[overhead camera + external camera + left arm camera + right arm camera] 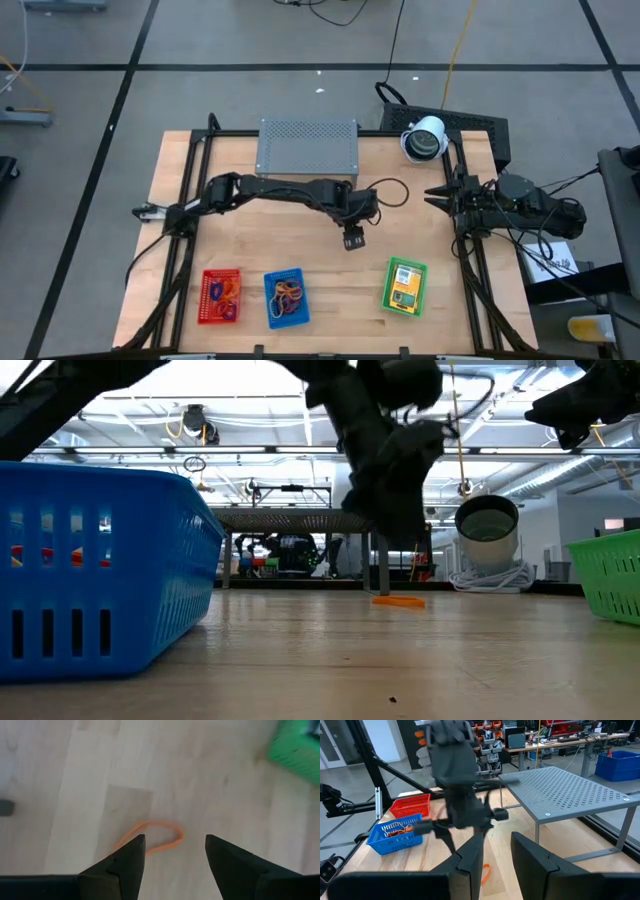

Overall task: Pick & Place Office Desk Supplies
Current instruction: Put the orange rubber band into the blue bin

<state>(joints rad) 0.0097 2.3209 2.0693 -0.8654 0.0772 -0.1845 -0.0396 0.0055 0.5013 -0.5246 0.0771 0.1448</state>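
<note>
An orange rubber-band loop [159, 834] lies flat on the wooden table near its middle, and also shows in the low view [399, 600] and the right wrist view [485, 871]. My left gripper [175, 846] hangs open just above it, pointing steeply down, one finger on either side of the loop's near part, touching nothing. From above, that gripper [352, 238] hides the band. My right gripper [497, 840] waits at the table's right edge [440, 200], level, with a gap between its fingers and nothing in it.
Along the near edge stand a red basket [220, 296] and a blue basket [286, 298], both holding rubber bands, and a green basket [405, 286] with yellow-orange packets. A grey perforated shelf [307, 146] stands at the far edge, with a white roll [425, 138] to its right.
</note>
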